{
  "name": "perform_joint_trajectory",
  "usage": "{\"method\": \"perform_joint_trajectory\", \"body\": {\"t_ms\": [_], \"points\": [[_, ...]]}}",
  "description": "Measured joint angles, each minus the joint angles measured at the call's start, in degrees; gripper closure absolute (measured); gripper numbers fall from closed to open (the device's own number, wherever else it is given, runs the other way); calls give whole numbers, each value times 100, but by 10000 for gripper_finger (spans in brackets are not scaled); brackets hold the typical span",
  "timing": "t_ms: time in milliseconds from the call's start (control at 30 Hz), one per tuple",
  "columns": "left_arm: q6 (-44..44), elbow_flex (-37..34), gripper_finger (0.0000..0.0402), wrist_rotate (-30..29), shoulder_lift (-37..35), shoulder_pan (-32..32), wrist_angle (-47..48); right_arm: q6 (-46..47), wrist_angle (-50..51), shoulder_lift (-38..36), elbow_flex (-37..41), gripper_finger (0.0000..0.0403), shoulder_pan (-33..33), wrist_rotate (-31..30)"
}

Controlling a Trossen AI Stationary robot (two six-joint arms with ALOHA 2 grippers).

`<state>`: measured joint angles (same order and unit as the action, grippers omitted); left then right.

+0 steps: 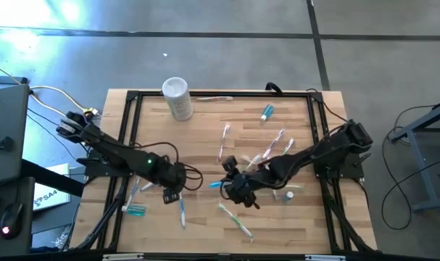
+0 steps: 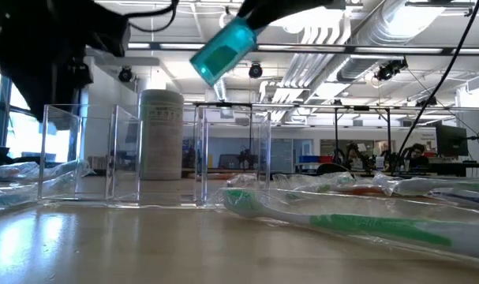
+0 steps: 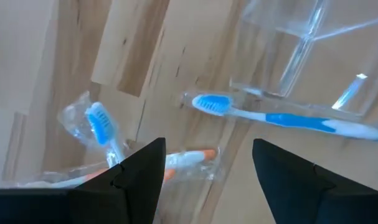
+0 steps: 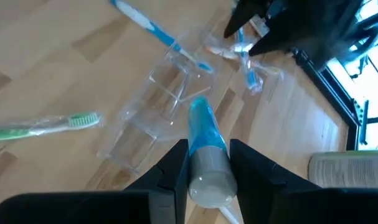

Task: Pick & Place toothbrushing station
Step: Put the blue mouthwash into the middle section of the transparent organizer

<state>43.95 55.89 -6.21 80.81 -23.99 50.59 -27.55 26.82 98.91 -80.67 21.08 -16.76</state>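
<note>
My right gripper [image 1: 234, 188] is shut on a teal toothpaste tube [image 4: 204, 140], held in the air over a clear plastic holder with compartments [image 4: 154, 115]. The holder stands on the table's middle [image 2: 152, 154]. The tube also shows high up in the low view [image 2: 223, 49]. My left gripper [image 3: 207, 180] is open and empty, just left of the holder [image 1: 172, 185]. It hangs over a blue toothbrush [image 3: 282, 118], a wrapped blue one [image 3: 101, 127] and an orange one [image 3: 189, 158] lying on the wood. My right gripper pinches the tube's white cap end [image 4: 207, 177] between its two fingers. The tube lies along the fingers, its teal tail sticking out ahead of them. The fingers come slanting down from the table's right. The tube is tilted and lifted clear of table and holder.
A tall white cylinder [image 1: 176, 98] stands at the far left. Another teal tube [image 1: 267, 112] lies at the far side and one [image 1: 135, 210] at the near left. Toothbrushes lie scattered, a green one [image 1: 234, 221] near the front. Black frame rails [image 1: 133, 94] edge the table.
</note>
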Motion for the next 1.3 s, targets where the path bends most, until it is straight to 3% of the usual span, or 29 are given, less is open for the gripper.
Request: {"method": "perform_joint_trajectory", "body": {"t_ms": [400, 633, 1000, 1300], "points": [[-1125, -21, 168, 14, 367, 221, -1614, 5, -19, 3, -49, 314, -389, 608], [-1176, -36, 168, 34, 448, 647, -1347, 251, 481, 4, -49, 314, -393, 714], [-2008, -28, 168, -193, 392, 1167, -1295, 656, 695, 13, -49, 314, -583, 1783], [-2279, -28, 168, -252, 392, 1315, -1235, 694, 561, 531, -46, 314, -891, 2581]]}}
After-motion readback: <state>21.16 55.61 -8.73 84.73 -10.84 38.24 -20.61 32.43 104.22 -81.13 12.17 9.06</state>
